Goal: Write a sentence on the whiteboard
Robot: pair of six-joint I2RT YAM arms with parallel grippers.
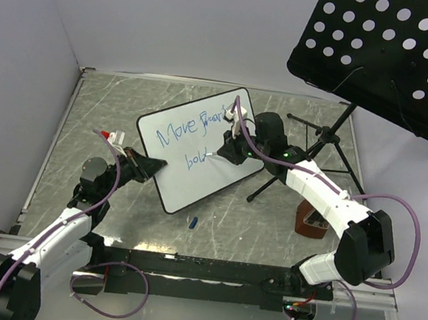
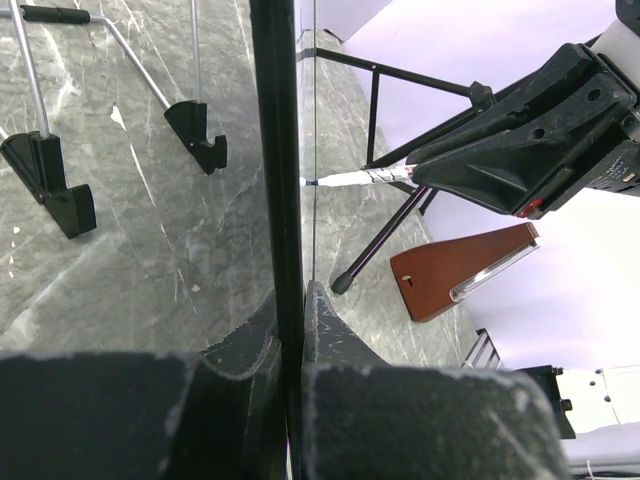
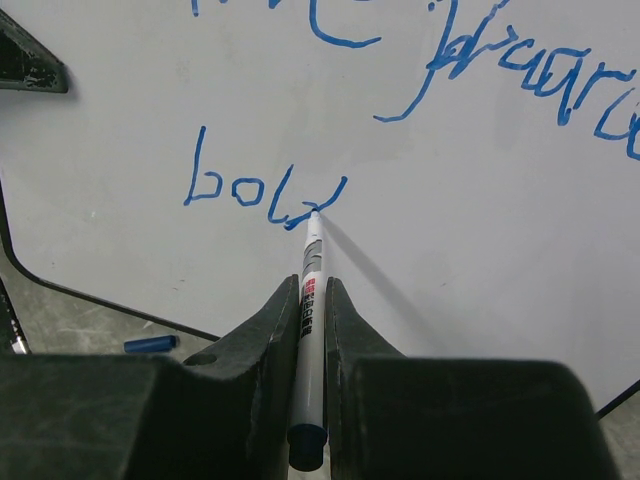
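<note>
The whiteboard (image 1: 195,181) is tilted up off the table, with blue writing, the sentence (image 1: 190,128), in two lines. My left gripper (image 1: 154,166) is shut on the board's left rim; the left wrist view shows that rim edge-on as a black bar (image 2: 278,150) pinched between the fingers of the left gripper (image 2: 290,300). My right gripper (image 1: 227,152) is shut on a white marker (image 3: 311,290). Its tip touches the whiteboard (image 3: 480,250) at the end of the lower line, which reads "bol" plus a fresh stroke (image 3: 235,190). The marker (image 2: 360,178) also shows from the left wrist.
A black perforated music-stand panel (image 1: 390,53) hangs over the back right, its tripod legs (image 1: 309,153) to the right of the board. A brown metronome (image 1: 312,220) stands beside the right arm. A blue marker cap (image 1: 192,221) lies in front of the board.
</note>
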